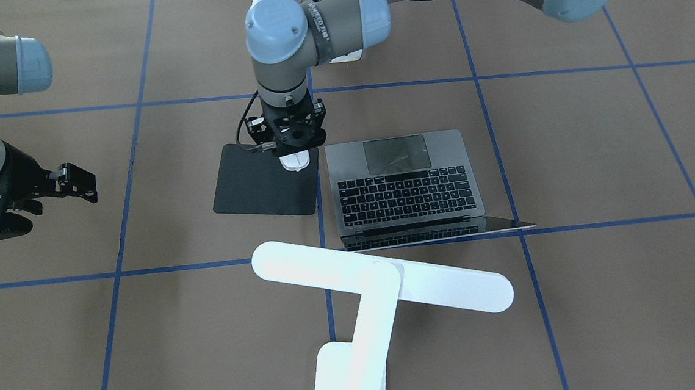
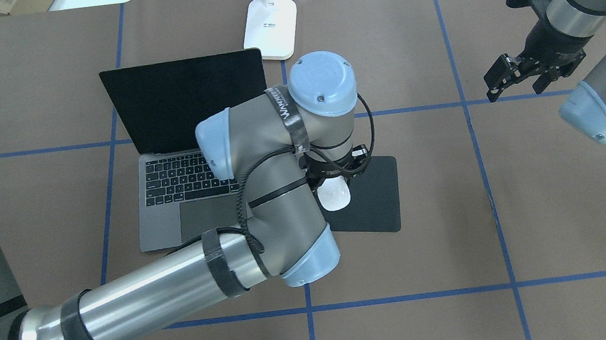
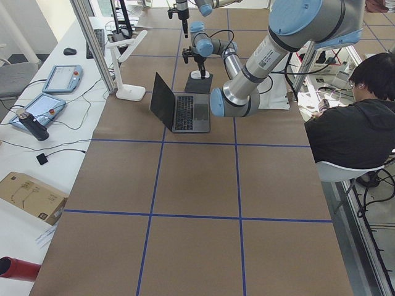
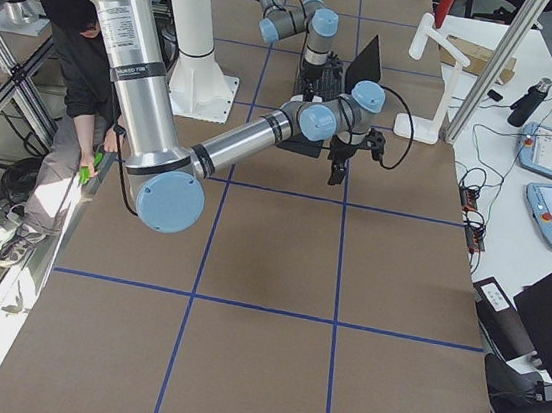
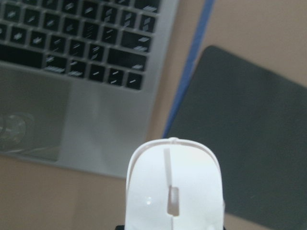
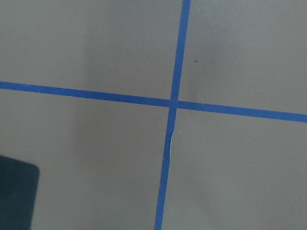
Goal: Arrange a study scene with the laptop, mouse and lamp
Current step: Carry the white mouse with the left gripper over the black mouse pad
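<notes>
Small shiny white oval mouse [image 1: 296, 161] at left edge of flat black square mouse pad [image 1: 261, 186], right of open grey metal laptop [image 1: 404, 179] | pinched by left gripper [image 1: 292, 141] | right gripper [image 2: 517, 83] fingers spread, far right | thin slot on mouse top shows only in left wrist view

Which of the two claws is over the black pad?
The left gripper: it sits beside the laptop with the white mouse in it. The right gripper hangs open, well away from the pad.
</notes>
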